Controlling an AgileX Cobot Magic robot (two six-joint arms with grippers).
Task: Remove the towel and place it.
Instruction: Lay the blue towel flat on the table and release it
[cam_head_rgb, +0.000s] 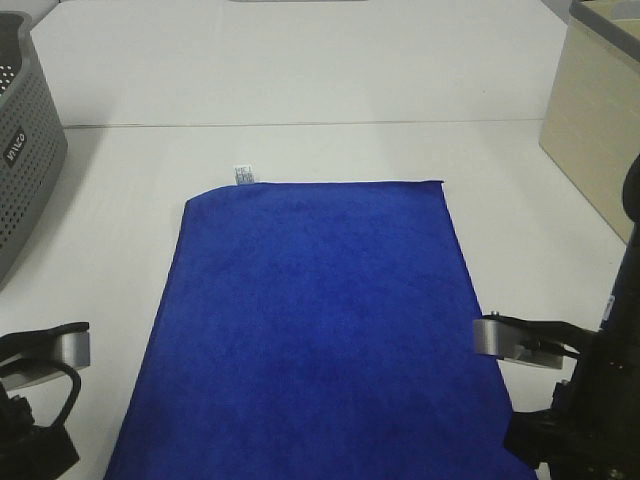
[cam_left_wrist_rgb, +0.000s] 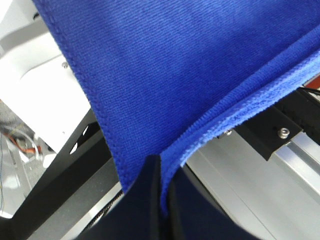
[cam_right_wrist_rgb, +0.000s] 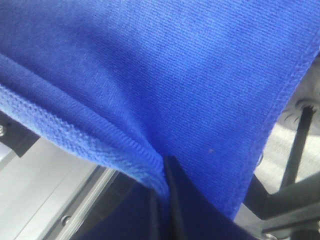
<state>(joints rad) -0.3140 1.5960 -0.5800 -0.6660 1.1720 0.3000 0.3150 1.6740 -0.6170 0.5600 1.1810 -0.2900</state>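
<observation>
While the tabletop (cam_head_rgb: 300, 90) carries most of the towel (cam_head_rgb: 315, 330), spread flat with its label (cam_head_rgb: 242, 174) at the far edge, the left pincer (cam_left_wrist_rgb: 159, 200) and right pincer (cam_right_wrist_rgb: 162, 200) each pinch a near corner — so laying-down seems nearly done; next, both should let go together, keeping the near edge unwrinkled

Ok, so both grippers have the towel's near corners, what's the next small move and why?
Probably open both and let go. The towel already lies flat on the table, out of the basket, and the left gripper and right gripper only pinch its near corners.
</observation>
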